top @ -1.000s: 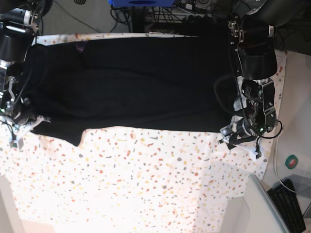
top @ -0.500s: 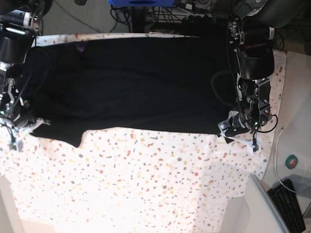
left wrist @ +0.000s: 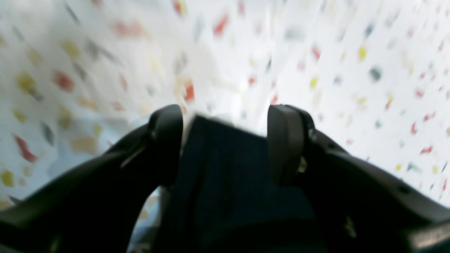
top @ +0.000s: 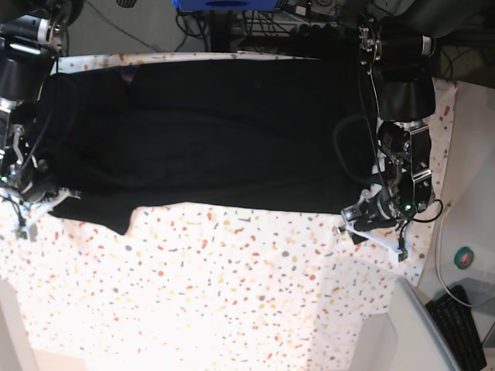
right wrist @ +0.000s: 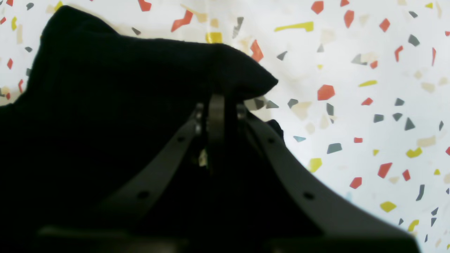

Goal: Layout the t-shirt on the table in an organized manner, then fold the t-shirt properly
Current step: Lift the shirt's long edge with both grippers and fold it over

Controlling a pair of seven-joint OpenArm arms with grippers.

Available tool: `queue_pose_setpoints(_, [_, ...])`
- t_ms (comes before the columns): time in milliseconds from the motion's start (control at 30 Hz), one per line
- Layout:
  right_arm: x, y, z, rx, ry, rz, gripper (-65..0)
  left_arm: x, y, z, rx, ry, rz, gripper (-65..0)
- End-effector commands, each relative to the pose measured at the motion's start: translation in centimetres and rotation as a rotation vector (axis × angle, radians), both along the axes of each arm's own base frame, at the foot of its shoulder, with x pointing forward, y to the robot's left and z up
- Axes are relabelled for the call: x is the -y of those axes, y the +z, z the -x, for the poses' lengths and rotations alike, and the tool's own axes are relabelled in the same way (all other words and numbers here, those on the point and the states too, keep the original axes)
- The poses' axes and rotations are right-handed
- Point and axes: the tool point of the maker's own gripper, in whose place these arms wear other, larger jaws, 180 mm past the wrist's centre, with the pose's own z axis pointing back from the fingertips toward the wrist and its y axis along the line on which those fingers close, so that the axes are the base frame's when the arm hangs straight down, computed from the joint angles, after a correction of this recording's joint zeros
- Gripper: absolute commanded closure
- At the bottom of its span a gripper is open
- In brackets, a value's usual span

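The black t-shirt (top: 216, 131) lies spread along the far half of the speckled table (top: 232, 294), with a sleeve tip hanging toward the near side at the left. My right gripper (top: 37, 207) is at the shirt's left end. In the right wrist view its jaws (right wrist: 216, 105) are shut on a raised fold of the t-shirt (right wrist: 105, 105). My left gripper (top: 375, 230) is at the shirt's near right corner. In the left wrist view it (left wrist: 225, 140) stands open, with a corner of the t-shirt (left wrist: 225, 168) lying between the fingers over the table (left wrist: 351, 52).
A plain grey-white surface (top: 414, 328) adjoins the table at the near right, with a black keyboard (top: 464, 328) and a round green object (top: 465, 257) beyond it. Cables and a blue object (top: 224, 4) sit behind the far edge.
My left gripper has turned and shifted slightly left and toward the near edge at the shirt's right corner. The right gripper and the shirt have stayed where they were.
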Motion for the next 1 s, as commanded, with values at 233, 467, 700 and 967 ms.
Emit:
queue_pose_setpoints(233, [0.9,1.8,-1.6,0.058,-0.004,0.020,0.0,0.0,-0.9,-0.6,-0.028,0.008,0.016,-36.2])
queue_pose_setpoints(467, [0.9,1.8,-1.6,0.058,-0.004,0.020,0.0,-0.6,-2.6,-0.2,-0.038,0.030,0.010,-36.0])
queue_pose_setpoints(700, [0.5,1.6,-1.6,0.058,-0.002,0.010,0.0,-0.7,-1.7,-0.6,-0.013,0.026,-0.001,-36.0])
queue_pose_setpoints(967, [0.3,1.6,-1.6,0.058,-0.002,0.007,0.0,-0.8,-1.4,-0.9,-0.005,0.021,-0.009,-36.0])
